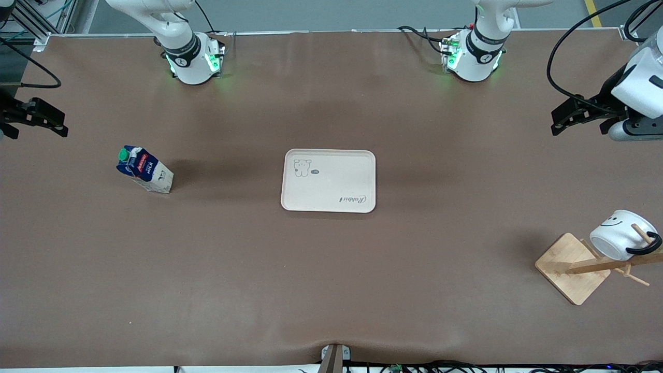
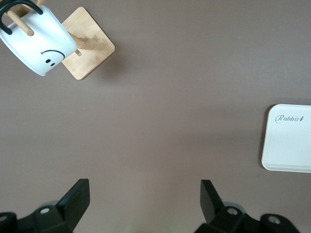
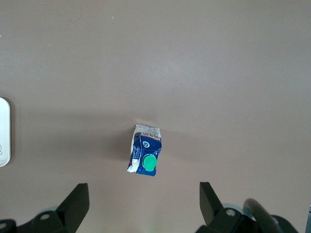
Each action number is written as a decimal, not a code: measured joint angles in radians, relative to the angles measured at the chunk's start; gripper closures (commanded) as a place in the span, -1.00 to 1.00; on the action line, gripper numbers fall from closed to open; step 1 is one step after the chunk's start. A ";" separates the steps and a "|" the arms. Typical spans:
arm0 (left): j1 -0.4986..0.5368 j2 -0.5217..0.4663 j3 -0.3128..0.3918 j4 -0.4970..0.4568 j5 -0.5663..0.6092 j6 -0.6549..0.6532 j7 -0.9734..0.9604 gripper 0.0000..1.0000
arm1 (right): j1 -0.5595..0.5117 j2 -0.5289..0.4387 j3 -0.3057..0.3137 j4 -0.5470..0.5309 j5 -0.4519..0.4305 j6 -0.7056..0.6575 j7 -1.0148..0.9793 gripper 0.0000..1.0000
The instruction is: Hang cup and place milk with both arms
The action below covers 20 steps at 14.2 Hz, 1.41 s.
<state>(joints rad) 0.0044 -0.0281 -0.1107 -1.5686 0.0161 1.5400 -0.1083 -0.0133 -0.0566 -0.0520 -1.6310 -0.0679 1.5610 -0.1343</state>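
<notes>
Brown matte table (image 1: pixel 331 290): glossy cup (image 1: pixel 616 234) on wooden rack (image 1: pixel 572 268), boxy milk (image 1: pixel 145 170); both hands' fingers apart.

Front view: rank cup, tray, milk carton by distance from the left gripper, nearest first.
From the open left gripper, over the table's left-arm end:
1. Cup, hanging on the wooden rack at that same end, nearer the front camera.
2. Tray, mid-table.
3. Milk carton, upright toward the right arm's end.
</notes>
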 measured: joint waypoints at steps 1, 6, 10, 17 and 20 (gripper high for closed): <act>-0.001 0.000 0.000 0.001 0.000 0.000 0.000 -1.00 | 0.000 0.001 0.000 0.000 0.000 0.000 0.000 -1.00; 0.000 -0.001 0.000 0.002 0.000 -0.002 0.000 -1.00 | 0.000 0.001 0.000 0.001 0.000 0.000 0.000 -1.00; 0.001 -0.001 0.000 0.009 0.000 -0.010 0.000 -1.00 | 0.000 0.001 0.000 0.001 0.000 0.000 0.000 -1.00; 0.001 -0.003 0.001 0.020 0.000 -0.039 0.000 -1.00 | 0.000 0.001 0.000 0.001 0.000 0.000 0.000 -1.00; 0.001 -0.003 0.001 0.028 0.000 -0.042 0.000 -1.00 | 0.000 0.001 0.000 0.001 0.000 0.000 0.000 -1.00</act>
<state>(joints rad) 0.0055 -0.0312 -0.1094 -1.5409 0.0160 1.4980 -0.1083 -0.0134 -0.0551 -0.0520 -1.6301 -0.0678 1.5610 -0.1343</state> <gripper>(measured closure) 0.000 0.000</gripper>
